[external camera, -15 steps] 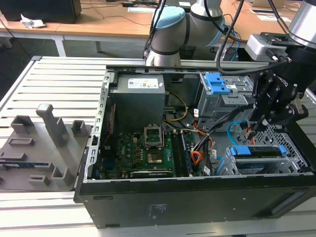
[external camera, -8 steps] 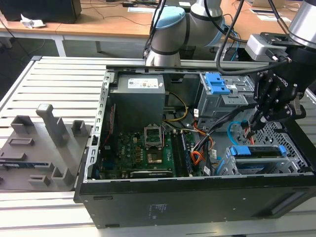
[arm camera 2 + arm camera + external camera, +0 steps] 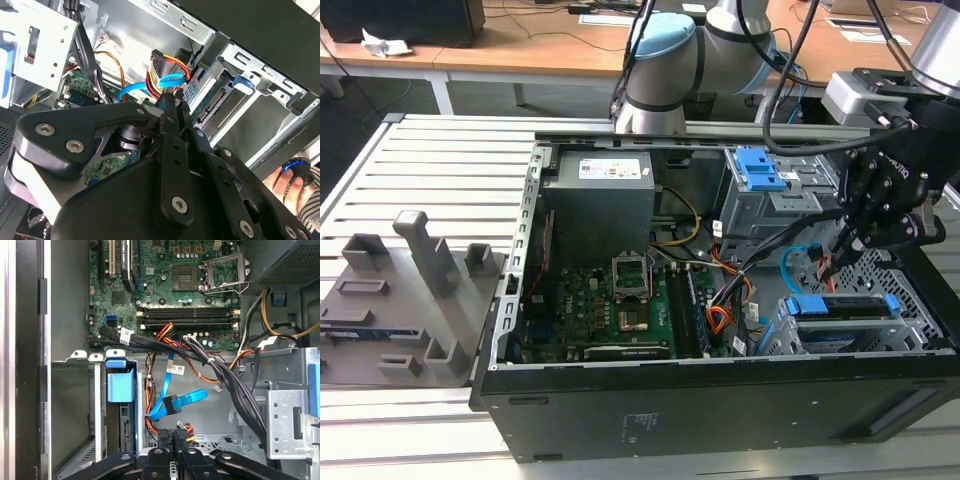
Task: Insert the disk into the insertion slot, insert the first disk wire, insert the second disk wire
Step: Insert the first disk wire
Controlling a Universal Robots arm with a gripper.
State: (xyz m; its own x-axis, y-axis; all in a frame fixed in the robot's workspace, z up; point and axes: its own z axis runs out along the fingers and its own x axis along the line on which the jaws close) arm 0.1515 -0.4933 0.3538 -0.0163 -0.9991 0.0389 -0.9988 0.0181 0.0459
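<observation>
Disk w/ blue side rails (image 3: 840, 308) lies flat inside the low grey perforated-metal drive cage (image 3: 772, 335), connector edge facing the black claw (image 3: 176, 439). Arm comes down over the cage w/ wrist bent. Claw tilts at the cage's open end, fingers narrow, pinching the plug end of the thin red-orange wire lead (image 3: 152, 84), which runs toward the cage; flat light blue cable (image 3: 187, 399) slants just beside the cage, dark plug free.
</observation>
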